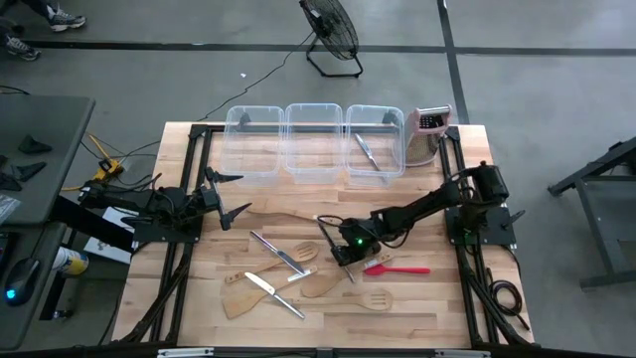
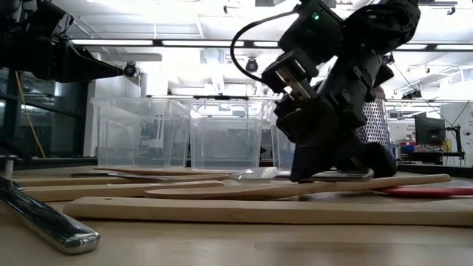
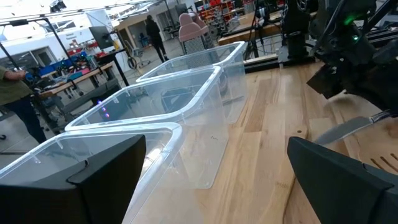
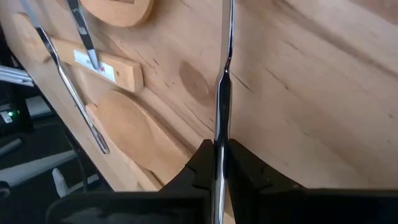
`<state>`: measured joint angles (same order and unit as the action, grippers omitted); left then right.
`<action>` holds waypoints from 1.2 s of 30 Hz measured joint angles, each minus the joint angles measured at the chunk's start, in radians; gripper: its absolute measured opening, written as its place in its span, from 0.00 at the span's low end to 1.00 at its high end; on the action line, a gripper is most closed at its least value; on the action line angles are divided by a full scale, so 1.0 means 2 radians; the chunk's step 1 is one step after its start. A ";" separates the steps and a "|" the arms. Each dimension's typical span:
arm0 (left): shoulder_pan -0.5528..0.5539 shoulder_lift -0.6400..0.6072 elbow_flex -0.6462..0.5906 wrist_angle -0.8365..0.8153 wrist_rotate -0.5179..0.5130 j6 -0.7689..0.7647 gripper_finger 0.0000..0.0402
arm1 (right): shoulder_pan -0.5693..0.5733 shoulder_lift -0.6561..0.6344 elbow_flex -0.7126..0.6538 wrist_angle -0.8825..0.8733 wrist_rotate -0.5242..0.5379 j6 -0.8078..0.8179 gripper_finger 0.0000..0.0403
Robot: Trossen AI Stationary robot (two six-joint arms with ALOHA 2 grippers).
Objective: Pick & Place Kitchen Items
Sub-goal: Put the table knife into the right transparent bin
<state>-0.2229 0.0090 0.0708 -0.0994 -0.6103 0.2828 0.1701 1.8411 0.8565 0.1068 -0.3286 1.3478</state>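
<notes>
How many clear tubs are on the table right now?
3, in a row along the table's back edge: left tub, middle tub, and right tub beside the grater, with one metal utensil inside.

Right wrist view: the silver utensil (image 4: 222, 93) clamped between the right gripper (image 4: 217, 165) fingers runs off the picture's edge, its far end cut off; wooden spoons (image 4: 134, 134) partly cropped.

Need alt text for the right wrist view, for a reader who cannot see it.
The right hand is shut on a slim silver utensil lying on the wooden table. Beyond it lie pale wooden spoons and another thin metal utensil.
</notes>
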 joint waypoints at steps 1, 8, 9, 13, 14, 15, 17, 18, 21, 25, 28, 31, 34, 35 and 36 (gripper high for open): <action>0.000 0.000 0.000 0.000 0.000 0.000 0.97 | 0.001 -0.004 0.000 -0.001 0.000 -0.003 0.04; 0.000 0.000 0.000 0.000 0.000 0.000 0.97 | 0.005 -0.072 0.001 0.008 0.005 -0.030 0.04; 0.000 0.000 0.000 0.000 0.000 0.000 0.97 | 0.005 -0.086 0.001 0.005 0.009 -0.036 0.04; 0.000 0.000 0.000 0.000 0.000 0.000 0.97 | 0.004 -0.150 0.002 -0.003 0.035 -0.062 0.04; 0.000 0.000 0.000 0.000 0.000 0.000 0.97 | 0.003 -0.166 0.002 -0.008 0.042 -0.070 0.04; 0.000 0.000 0.000 0.000 0.000 0.000 0.97 | 0.001 -0.181 0.002 -0.011 0.049 -0.078 0.04; 0.000 0.000 0.000 0.000 0.000 0.000 0.97 | -0.003 -0.213 0.002 -0.027 0.061 -0.096 0.04; 0.000 0.000 0.000 0.000 0.000 0.000 0.97 | -0.006 -0.227 0.002 -0.035 0.065 -0.105 0.04; 0.000 0.000 0.000 0.000 0.000 0.000 0.97 | -0.019 -0.273 0.004 -0.069 0.075 -0.137 0.04; 0.000 0.000 0.000 0.000 0.000 0.000 0.97 | -0.052 -0.323 0.033 -0.160 0.090 -0.200 0.04; 0.000 0.000 0.000 0.000 0.000 0.000 0.97 | -0.089 -0.346 0.072 -0.238 0.106 -0.255 0.04; 0.000 0.000 0.000 0.000 0.000 0.000 0.97 | -0.130 -0.352 0.112 -0.306 0.123 -0.304 0.04; 0.000 0.000 0.000 0.000 0.000 0.000 0.97 | -0.183 -0.350 0.141 -0.358 0.135 -0.353 0.04; 0.000 0.000 0.000 0.000 0.000 0.000 0.97 | -0.203 -0.346 0.149 -0.371 0.139 -0.367 0.04; 0.000 0.000 0.000 0.000 0.000 0.000 0.97 | -0.222 -0.343 0.155 -0.380 0.143 -0.381 0.04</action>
<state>-0.2226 0.0086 0.0708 -0.0994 -0.6102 0.2829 -0.2736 1.1546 1.1659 -0.6537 -0.0419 0.5862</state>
